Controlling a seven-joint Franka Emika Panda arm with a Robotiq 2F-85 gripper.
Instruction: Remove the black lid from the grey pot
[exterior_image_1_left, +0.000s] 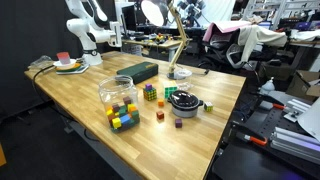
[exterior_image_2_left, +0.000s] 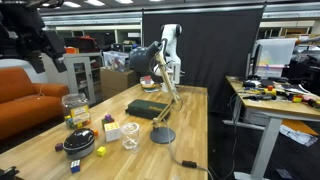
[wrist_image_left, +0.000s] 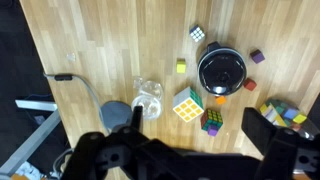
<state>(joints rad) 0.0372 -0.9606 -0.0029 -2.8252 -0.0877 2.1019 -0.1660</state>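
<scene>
The black lid (wrist_image_left: 221, 70) sits on the grey pot (wrist_image_left: 199, 71), near the top right of the wrist view. Only a thin grey rim shows round the lid. My gripper (wrist_image_left: 195, 110) is open and empty, high above the table, with its two dark fingers spread wide. The pot lies beyond the fingers, nearer the right one, and nothing is between the jaws. In both exterior views the lid (exterior_image_1_left: 186, 99) (exterior_image_2_left: 79, 140) rests on the pot (exterior_image_1_left: 186, 108) (exterior_image_2_left: 79, 151). The gripper itself shows clearly only in the second, at the top left.
A white and yellow puzzle cube (wrist_image_left: 187, 105) and a darker one (wrist_image_left: 212, 121) lie below the pot, with small coloured blocks around it. A clear glass (wrist_image_left: 148, 97), a lamp base (wrist_image_left: 118, 112), a jar of coloured cubes (exterior_image_1_left: 118, 100) and a dark green box (exterior_image_1_left: 138, 72) also stand on the table.
</scene>
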